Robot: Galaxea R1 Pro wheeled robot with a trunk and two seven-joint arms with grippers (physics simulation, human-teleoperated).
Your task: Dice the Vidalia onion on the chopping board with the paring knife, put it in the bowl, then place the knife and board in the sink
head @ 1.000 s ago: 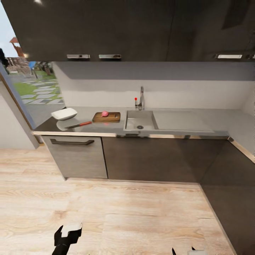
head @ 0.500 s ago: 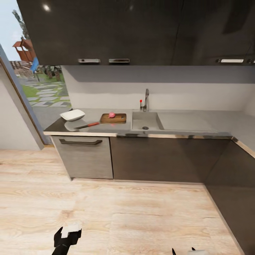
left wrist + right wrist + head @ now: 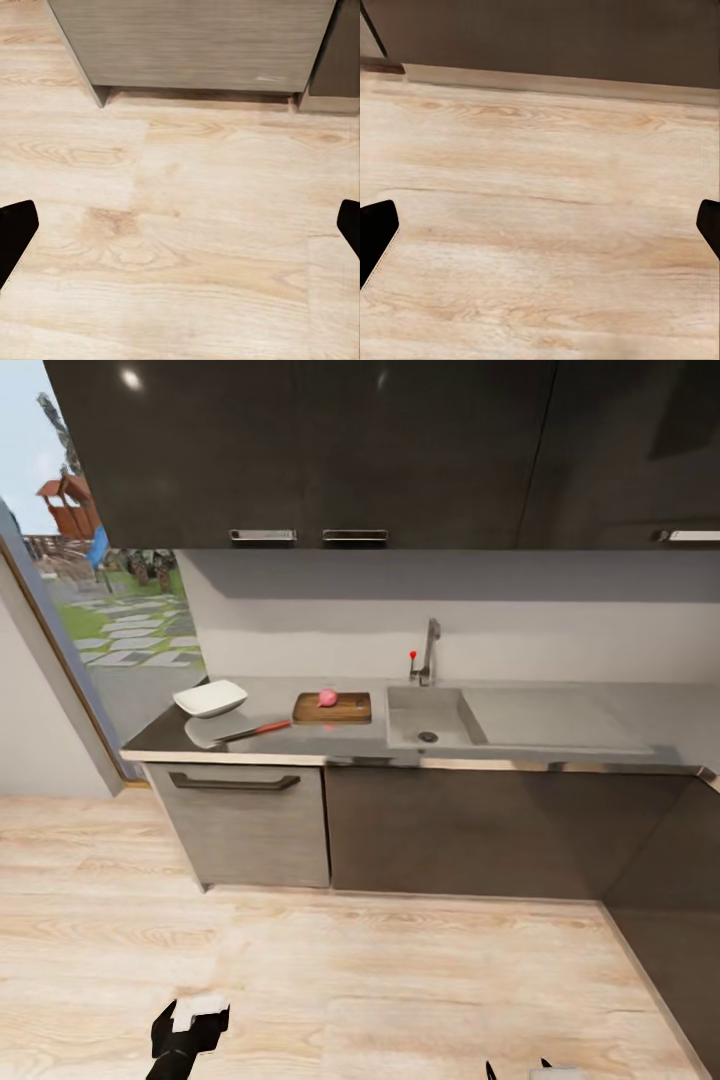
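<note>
- Well up in the middle of the head view runs the counter; the left gripper sits at the bottom left edge and the right gripper at the bottom right edge, both low over the wooden floor and well apart from everything on the counter.
- Left wrist view — the two dark fingers stand spread wide, released, with bare floor between them; the right wrist view shows its fingers spread the same way, grasping nothing.
- The chopping board lies flat just left of the sink, long axis running left–right in the frame.
- The pink onion rests on the board.
- The paring knife lies left of the board, red handle toward the board, dark blade pointing to the lower left.
- The bowl sits upright near the counter's left end, just beyond the blade.
</note>
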